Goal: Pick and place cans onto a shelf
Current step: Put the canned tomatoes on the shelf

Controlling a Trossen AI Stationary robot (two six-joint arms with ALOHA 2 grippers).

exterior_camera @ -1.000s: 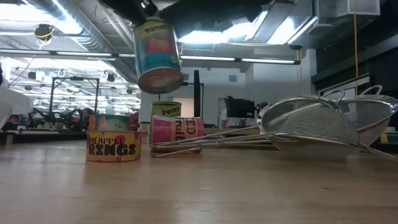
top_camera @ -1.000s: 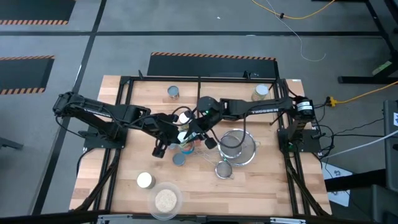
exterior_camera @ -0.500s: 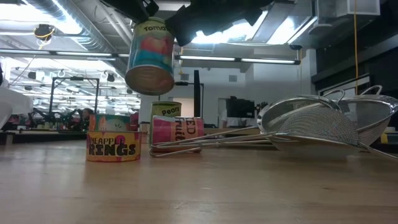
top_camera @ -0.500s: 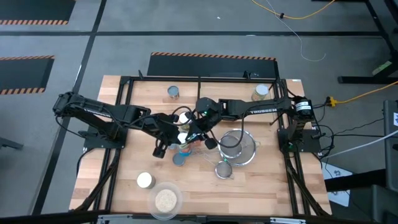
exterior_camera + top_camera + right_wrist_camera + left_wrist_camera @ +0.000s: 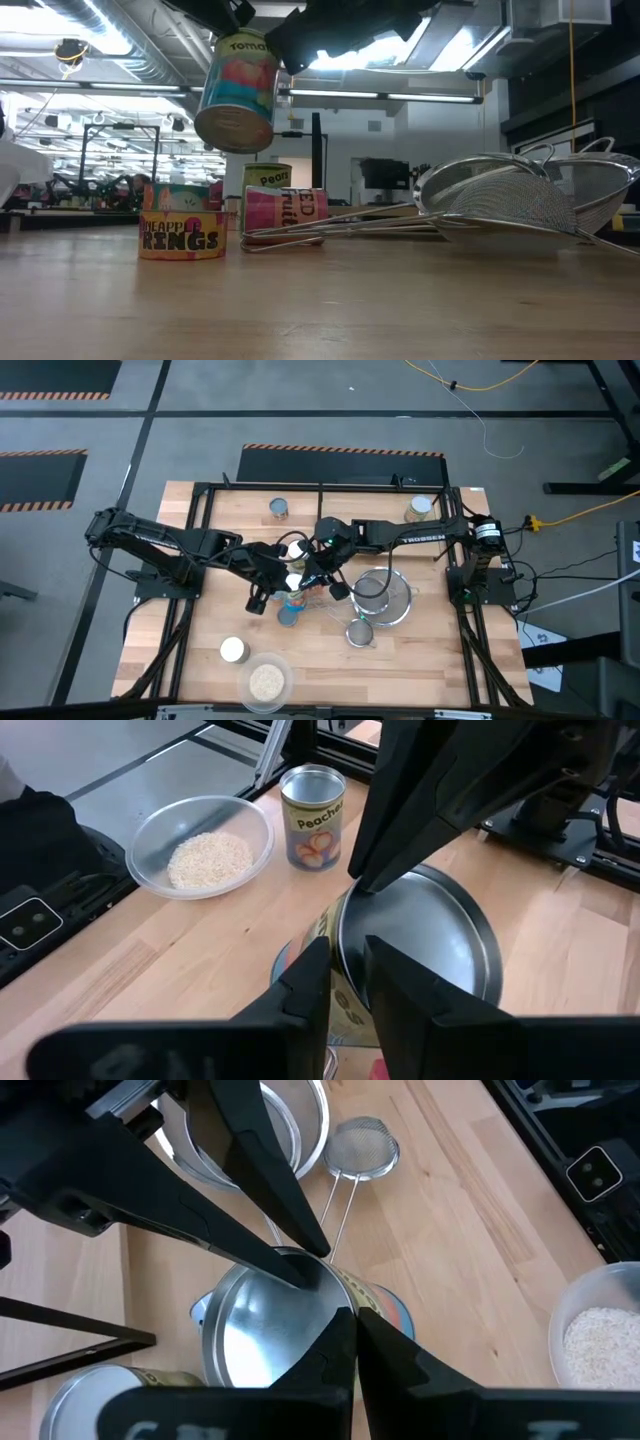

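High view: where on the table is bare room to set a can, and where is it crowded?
Bare wood: the front right corner, between the dish of grains, the small strainer and the table edge; also between the two back cans. Crowded: the centre, where left gripper and right gripper meet at a lifted can.

A grey concrete floor [image 5: 300, 400] surrounds the pale wooden tabletop [image 5: 430, 660], with orange-and-black hazard-striped mats [image 5: 40, 462] and a yellow cable [image 5: 470, 385] lying on it; long ceiling strip lights [image 5: 90, 87] brighten the workshop behind
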